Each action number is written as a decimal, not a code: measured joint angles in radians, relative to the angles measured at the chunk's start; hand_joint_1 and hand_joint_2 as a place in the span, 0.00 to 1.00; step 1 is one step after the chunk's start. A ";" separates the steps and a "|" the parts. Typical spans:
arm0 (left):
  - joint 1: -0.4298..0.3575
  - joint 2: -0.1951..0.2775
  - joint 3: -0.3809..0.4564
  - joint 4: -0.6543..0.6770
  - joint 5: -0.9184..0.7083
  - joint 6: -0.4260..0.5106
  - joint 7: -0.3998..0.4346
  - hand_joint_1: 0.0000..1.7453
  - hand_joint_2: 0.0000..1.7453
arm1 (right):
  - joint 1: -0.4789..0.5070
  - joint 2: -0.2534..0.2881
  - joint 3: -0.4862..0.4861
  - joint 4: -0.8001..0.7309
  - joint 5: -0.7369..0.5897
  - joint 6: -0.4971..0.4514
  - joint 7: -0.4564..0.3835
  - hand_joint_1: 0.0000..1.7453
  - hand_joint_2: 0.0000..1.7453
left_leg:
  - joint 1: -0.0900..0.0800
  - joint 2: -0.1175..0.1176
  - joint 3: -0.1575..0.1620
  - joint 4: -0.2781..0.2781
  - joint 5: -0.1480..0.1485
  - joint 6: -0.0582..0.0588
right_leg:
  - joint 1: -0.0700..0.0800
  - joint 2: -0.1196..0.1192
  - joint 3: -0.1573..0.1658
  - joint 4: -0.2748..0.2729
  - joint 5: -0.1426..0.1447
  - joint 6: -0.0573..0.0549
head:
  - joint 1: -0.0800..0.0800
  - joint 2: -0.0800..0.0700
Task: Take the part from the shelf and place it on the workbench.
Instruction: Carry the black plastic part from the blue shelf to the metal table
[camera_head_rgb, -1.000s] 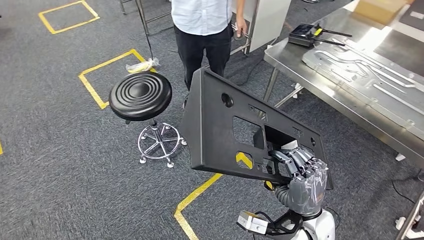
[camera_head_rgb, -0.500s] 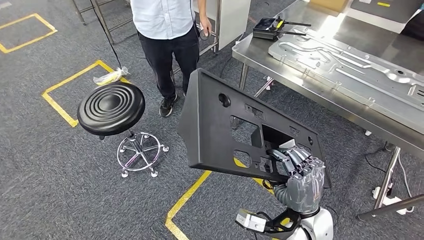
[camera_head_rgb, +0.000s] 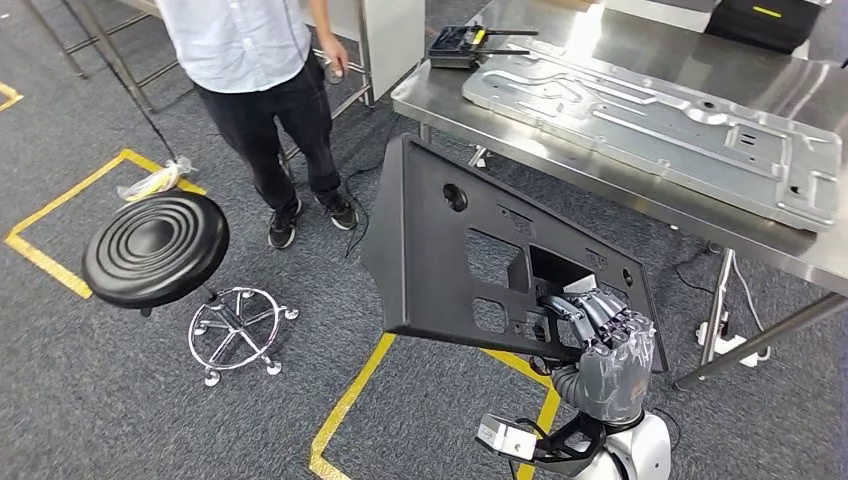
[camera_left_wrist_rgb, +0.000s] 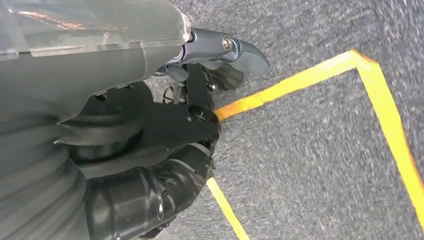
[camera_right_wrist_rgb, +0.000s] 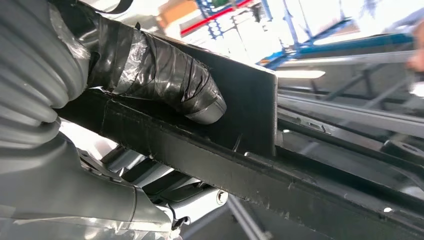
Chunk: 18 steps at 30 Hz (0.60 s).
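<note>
The part is a large black plastic panel (camera_head_rgb: 440, 250) with several cut-outs, held tilted in the air in front of me. My right hand (camera_head_rgb: 605, 350) grips its lower right edge, fingers curled through a cut-out. In the right wrist view the taped thumb (camera_right_wrist_rgb: 165, 75) presses against the panel (camera_right_wrist_rgb: 240, 170). The steel workbench (camera_head_rgb: 560, 165) stands just beyond the panel, to the right. My left hand (camera_left_wrist_rgb: 200, 45) hangs over the carpet with its thumb stretched out and nothing in it.
A long metal plate (camera_head_rgb: 650, 110) and a black device with antennas (camera_head_rgb: 455, 45) lie on the bench. A person (camera_head_rgb: 255, 60) stands at the back left. A black stool (camera_head_rgb: 155, 250) stands at the left. Yellow tape (camera_head_rgb: 350, 400) marks the carpet.
The camera has turned: stool and person slid left in the picture, and the workbench now lies closer and more central. The panel stays in my right hand's grip.
</note>
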 joint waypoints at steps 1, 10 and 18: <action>-0.001 0.000 0.002 0.000 0.000 -0.002 -0.002 0.00 1.00 | -0.001 -0.001 0.001 0.000 0.000 0.000 0.001 1.00 1.00 | 0.002 -0.019 -0.002 0.013 -0.012 -0.005 | -0.003 0.010 0.003 -0.004 0.001 -0.007 | 0.000 0.000; 0.009 0.001 0.007 0.000 0.000 -0.021 -0.005 0.00 1.00 | -0.012 -0.001 0.027 0.021 0.008 0.000 0.011 1.00 1.00 | 0.006 -0.136 -0.095 0.112 0.016 0.003 | -0.002 0.128 0.014 0.006 -0.009 -0.017 | -0.001 0.000; 0.003 -0.001 0.009 0.001 0.002 -0.046 -0.020 0.00 1.00 | -0.026 -0.002 0.036 0.027 0.009 0.000 0.023 1.00 1.00 | 0.009 -0.113 -0.051 0.003 0.050 0.042 | -0.003 0.086 -0.043 0.103 -0.067 0.027 | 0.006 0.000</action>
